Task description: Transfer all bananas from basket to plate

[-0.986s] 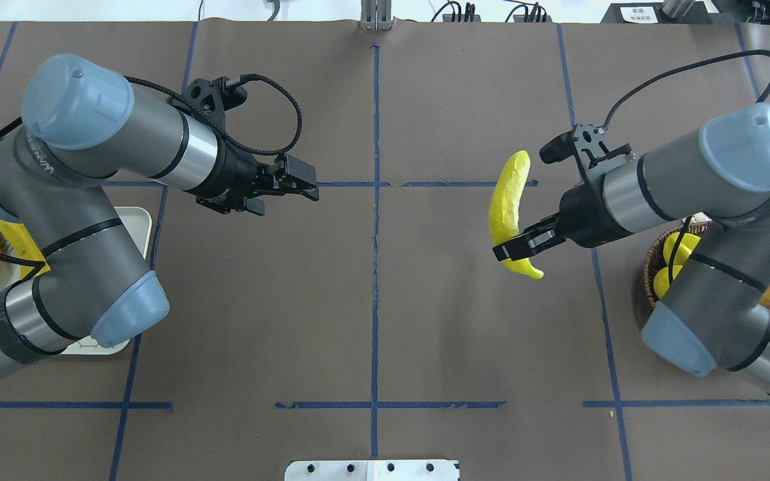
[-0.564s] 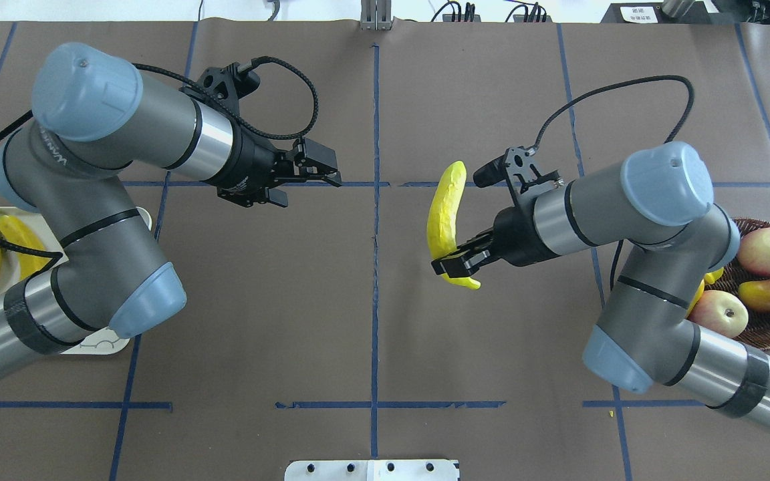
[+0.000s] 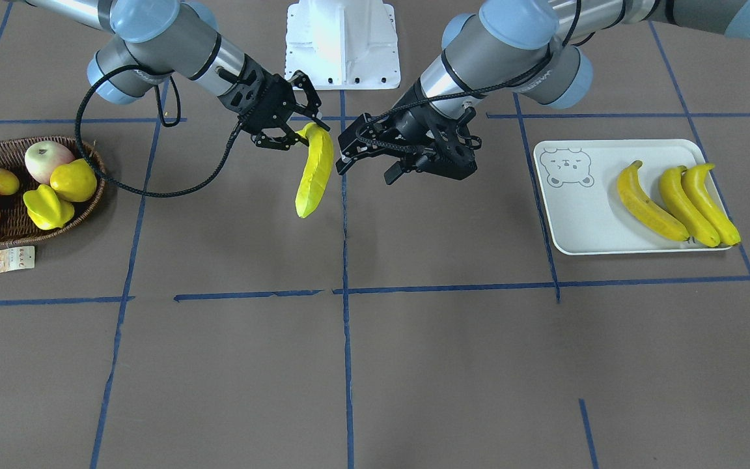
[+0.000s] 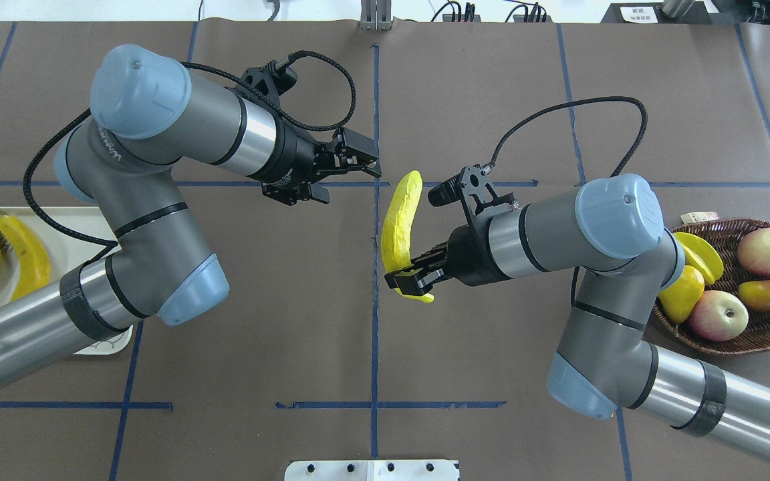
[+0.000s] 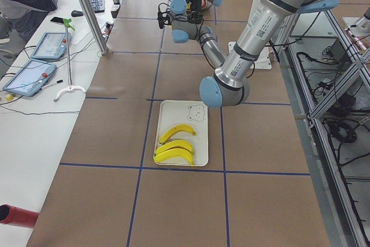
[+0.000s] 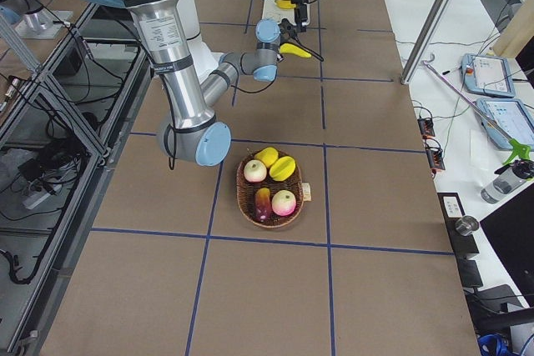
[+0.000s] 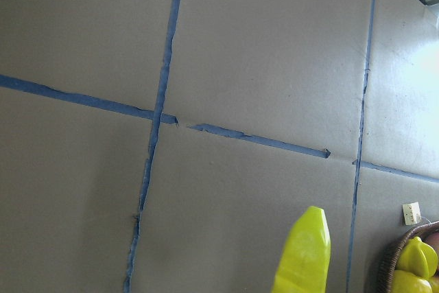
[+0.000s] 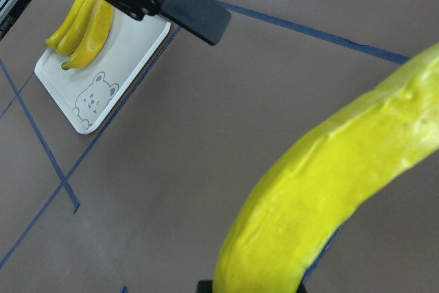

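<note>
The plate, a pale rectangular tray with rounded corners and a bear drawing in one corner, lies flat near the table's left end. Three bananas, glossy yellow and curved, lie on it side by side, on the half away from the bear. The fourth banana is in the air over the table's middle, pinched near its stem end by the right gripper. The basket, dark brown wicker, stands near the table's right end, a paper tag at its rim.

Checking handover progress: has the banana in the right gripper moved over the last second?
Yes. In the overhead view the banana, held by the right gripper, has shifted left, close to the central blue tape line.
</note>
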### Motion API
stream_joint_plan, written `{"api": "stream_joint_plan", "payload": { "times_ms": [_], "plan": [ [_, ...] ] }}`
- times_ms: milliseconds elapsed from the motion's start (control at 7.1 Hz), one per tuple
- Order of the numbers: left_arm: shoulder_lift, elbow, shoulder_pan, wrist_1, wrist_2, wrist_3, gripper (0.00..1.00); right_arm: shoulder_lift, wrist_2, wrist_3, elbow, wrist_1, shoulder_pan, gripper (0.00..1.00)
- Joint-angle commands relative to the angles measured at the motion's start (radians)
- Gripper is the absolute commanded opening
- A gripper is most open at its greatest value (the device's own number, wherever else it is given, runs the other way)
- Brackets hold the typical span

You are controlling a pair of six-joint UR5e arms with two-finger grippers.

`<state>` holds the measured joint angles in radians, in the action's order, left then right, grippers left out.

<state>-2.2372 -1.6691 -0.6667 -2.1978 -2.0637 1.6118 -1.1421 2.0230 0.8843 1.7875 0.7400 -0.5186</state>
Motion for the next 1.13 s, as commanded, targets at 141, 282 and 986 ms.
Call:
{"api": "stream_joint_plan", "payload": {
  "times_ms": [141,282,986],
  "plan": [
    [-0.021,0.005,0.073,-0.002,0.085,0.048,0.99,0.015,-0.018,0.034,0.001,-0.002,0.008,0.20],
    [-0.022,0.011,0.085,-0.002,0.086,0.050,0.91,0.024,-0.018,0.042,0.003,-0.004,0.008,0.21],
    [-0.025,0.012,0.110,-0.040,0.114,0.086,0.27,0.021,-0.020,0.088,0.000,-0.074,0.015,0.25]
  ]
}}
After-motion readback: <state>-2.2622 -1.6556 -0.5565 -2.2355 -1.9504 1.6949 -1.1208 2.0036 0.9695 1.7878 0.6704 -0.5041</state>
